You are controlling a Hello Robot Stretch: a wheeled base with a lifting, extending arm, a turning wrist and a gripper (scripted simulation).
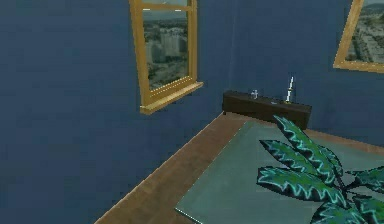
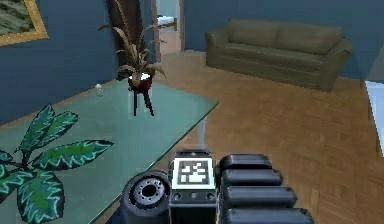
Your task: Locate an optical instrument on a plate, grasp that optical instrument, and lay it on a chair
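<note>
Blue-walled room: slim pale upright object (image 1: 291, 88) at right end of dark low cabinet (image 1: 262, 108), possibly optical instrument, too small to tell. Approach squarely, confirm before reaching. Whether hand (image 2: 148, 196) grasps anything: cannot tell.

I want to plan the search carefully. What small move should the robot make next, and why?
Probably drive a little toward the low dark cabinet: the small things standing on it are too small to name from here. Near it are a window and a leafy plant.
</note>
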